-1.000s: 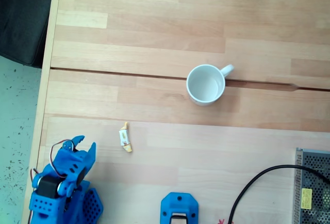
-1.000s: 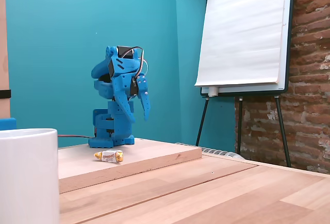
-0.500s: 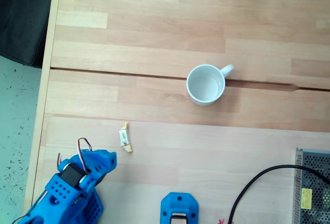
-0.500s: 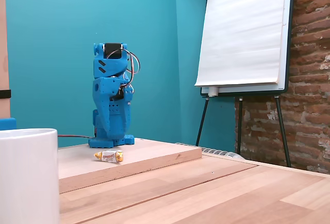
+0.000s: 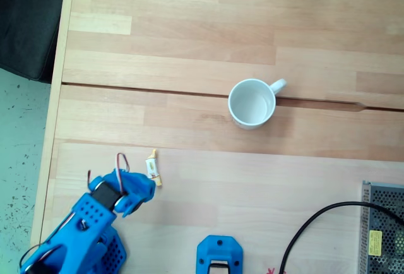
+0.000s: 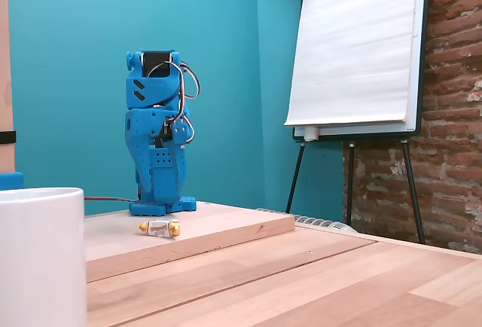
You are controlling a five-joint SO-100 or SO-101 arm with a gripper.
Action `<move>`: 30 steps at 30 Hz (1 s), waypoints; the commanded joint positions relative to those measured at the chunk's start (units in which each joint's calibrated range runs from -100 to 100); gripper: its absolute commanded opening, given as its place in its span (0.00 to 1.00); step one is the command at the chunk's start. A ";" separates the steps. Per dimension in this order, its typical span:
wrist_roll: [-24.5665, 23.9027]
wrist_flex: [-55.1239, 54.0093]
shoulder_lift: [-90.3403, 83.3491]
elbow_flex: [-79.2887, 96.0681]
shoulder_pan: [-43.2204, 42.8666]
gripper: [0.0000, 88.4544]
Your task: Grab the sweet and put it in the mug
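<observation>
The gripper (image 5: 136, 193) has its jaws part open. The sweet (image 5: 152, 168) lies just beside it, up and to the right in the top-down view, long axis running nearly up-down, well apart from the mug (image 5: 252, 103). Since a second ago the arm has swung nearer the sweet.
</observation>
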 commanded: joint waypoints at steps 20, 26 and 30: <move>0.88 -14.61 14.73 -3.49 0.16 0.24; 0.88 -15.41 18.69 -3.49 -1.80 0.24; 0.88 -15.49 19.90 -3.49 -2.16 0.24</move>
